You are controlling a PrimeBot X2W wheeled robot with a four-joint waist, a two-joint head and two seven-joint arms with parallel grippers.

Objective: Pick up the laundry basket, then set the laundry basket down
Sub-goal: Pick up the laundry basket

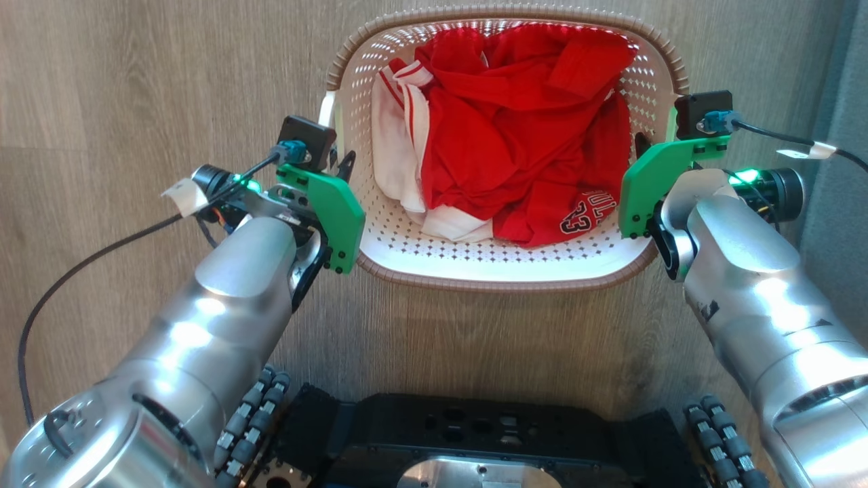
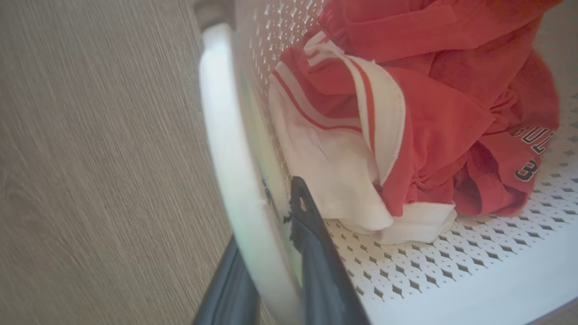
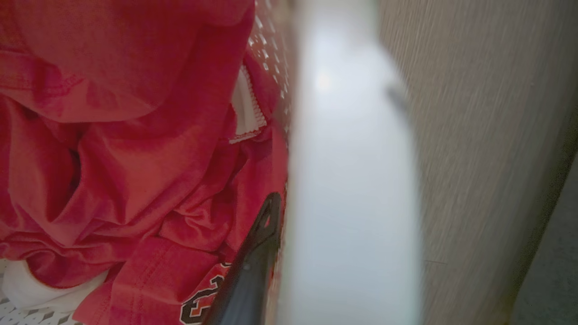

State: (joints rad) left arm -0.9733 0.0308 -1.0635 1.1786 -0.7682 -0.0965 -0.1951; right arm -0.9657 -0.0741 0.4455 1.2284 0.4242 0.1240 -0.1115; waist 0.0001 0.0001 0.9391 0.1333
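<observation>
Left pincer (image 2: 266, 216) grips laundry basket (image 1: 502, 281) handle, right pincer (image 1: 651, 146) opposite; wooden floor (image 1: 135, 81).

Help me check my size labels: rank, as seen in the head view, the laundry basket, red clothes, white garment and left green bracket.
1. laundry basket
2. red clothes
3. white garment and left green bracket: look alike, bracket nearer the camera.

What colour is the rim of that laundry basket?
Brown, woven-looking rim; the head view shows it best.
</observation>
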